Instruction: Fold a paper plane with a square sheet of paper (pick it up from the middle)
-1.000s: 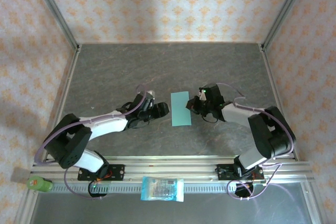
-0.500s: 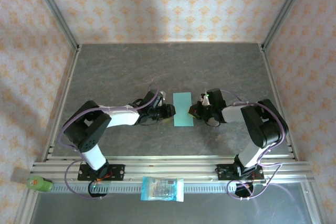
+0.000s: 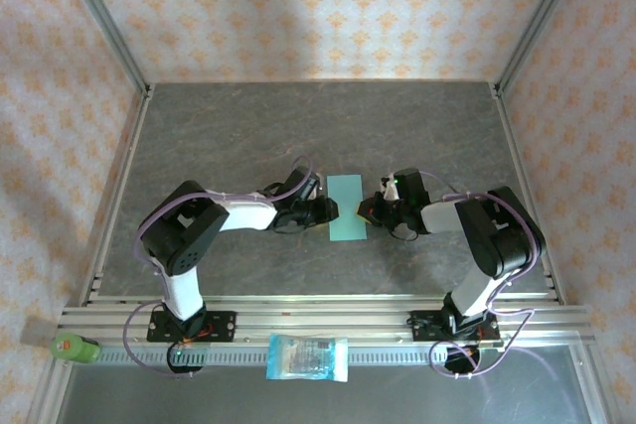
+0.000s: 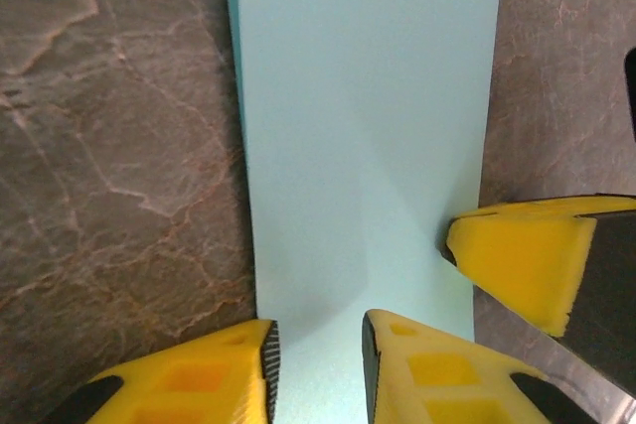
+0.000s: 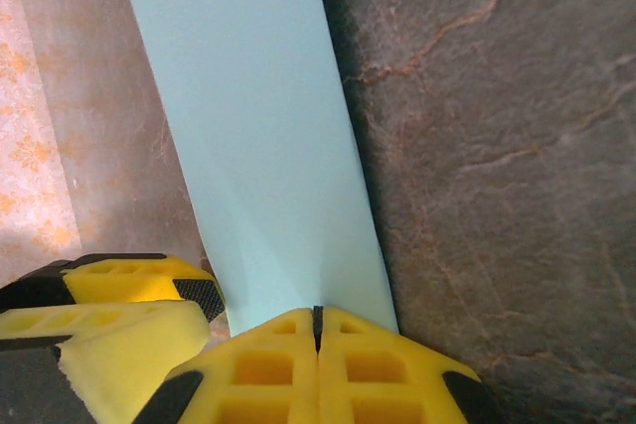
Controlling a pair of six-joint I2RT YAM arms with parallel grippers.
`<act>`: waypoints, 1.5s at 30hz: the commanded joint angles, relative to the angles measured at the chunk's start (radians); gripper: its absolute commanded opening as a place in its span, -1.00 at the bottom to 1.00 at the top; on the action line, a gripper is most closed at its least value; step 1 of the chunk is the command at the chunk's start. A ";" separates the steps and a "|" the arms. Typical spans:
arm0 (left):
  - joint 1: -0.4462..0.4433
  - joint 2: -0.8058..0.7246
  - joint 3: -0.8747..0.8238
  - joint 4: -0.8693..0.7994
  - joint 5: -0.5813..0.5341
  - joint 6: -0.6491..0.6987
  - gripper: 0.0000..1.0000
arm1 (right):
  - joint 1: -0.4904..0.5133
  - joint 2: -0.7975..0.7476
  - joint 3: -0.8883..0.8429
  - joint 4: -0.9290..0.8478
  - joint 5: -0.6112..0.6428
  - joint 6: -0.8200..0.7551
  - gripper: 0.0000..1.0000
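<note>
From above, the paper (image 3: 345,208) lies flat on the table (image 3: 248,136) between the tools, with the left gripper (image 3: 329,210) at one long edge and the right gripper (image 3: 369,211) at the other. The left wrist view shows the left gripper (image 4: 316,369) with its jaws a narrow gap apart, the paper (image 4: 363,96) beneath and ahead of them. In the right wrist view the right gripper (image 5: 317,340) is closed, tips at the near edge of the paper (image 5: 258,116).
</note>
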 commanded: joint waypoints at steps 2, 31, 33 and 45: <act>-0.004 0.017 0.033 -0.085 -0.024 0.021 -0.34 | -0.005 0.019 -0.034 -0.064 0.061 -0.019 -0.92; -0.019 0.015 0.054 -0.069 0.010 0.028 -0.38 | -0.012 0.005 -0.053 -0.061 0.068 -0.018 -0.92; -0.019 0.011 0.053 -0.056 0.019 0.026 -0.42 | -0.012 0.005 -0.051 -0.061 0.068 -0.016 -0.92; -0.019 -0.019 0.029 -0.057 -0.018 0.024 -0.61 | -0.012 -0.009 -0.048 -0.074 0.069 -0.014 -0.90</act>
